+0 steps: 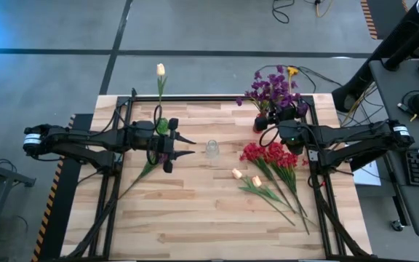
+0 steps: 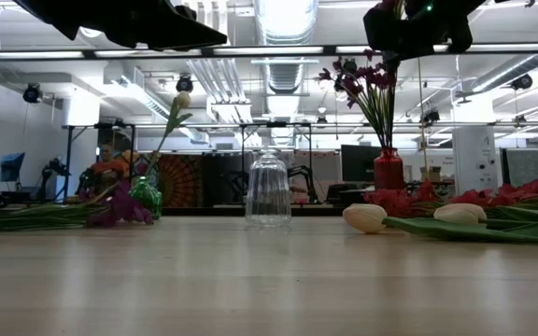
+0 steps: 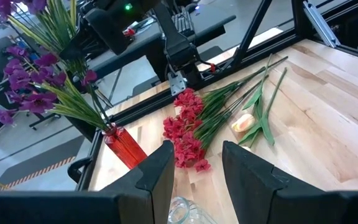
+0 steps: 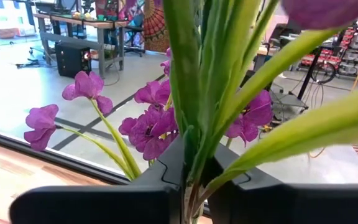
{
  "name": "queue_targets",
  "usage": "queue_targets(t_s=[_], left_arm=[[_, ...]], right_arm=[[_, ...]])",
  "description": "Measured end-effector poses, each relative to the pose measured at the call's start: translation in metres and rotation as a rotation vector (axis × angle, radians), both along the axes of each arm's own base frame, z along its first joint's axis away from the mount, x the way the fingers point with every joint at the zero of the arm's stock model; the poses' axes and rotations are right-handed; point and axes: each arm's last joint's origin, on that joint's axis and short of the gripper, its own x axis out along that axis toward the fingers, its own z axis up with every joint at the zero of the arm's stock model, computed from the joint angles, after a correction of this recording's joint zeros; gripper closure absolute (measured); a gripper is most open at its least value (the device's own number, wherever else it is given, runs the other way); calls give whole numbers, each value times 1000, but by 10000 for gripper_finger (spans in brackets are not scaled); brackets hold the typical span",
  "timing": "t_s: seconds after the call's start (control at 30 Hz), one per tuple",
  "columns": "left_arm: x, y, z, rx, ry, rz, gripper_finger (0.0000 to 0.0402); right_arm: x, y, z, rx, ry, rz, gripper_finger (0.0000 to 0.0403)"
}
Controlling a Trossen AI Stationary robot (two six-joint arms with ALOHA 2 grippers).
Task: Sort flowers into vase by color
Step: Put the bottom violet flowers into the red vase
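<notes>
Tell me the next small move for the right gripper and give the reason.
Probably let go: open the right gripper and back it away. It is shut on a green stem among the purple flowers, which already stand in the red vase at the table's far right corner. The red flowers and cream tulips lie unsorted on the table.

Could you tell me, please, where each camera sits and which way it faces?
High: overhead, straight down on table and both arms.
Low: table height, level past clear vase; arms overhead.
Left wrist: past the open left gripper toward red flowers.
Right wrist: right gripper shut on purple flowers.
Shared: red vase, also in low view.
</notes>
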Motion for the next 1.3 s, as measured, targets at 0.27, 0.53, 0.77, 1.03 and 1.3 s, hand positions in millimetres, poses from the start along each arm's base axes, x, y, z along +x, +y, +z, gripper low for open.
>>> queue_targets(t_s=[0.27,0.53,0.77,1.03,1.3], left_arm=[[0,0,0,0,4,0,283],[0,0,0,0,3,0,283],[0,0,0,0,3,0,283],[0,0,0,0,1,0,283],[0,0,0,0,-1,0,283]], right_arm=[[0,0,0,4,-8,2,374],[0,0,0,7,-14,5,374],[0,0,0,9,-19,5,374],[-2,0,-5,27,-7,-3,374],[-2,0,-8,39,-5,-5,374]])
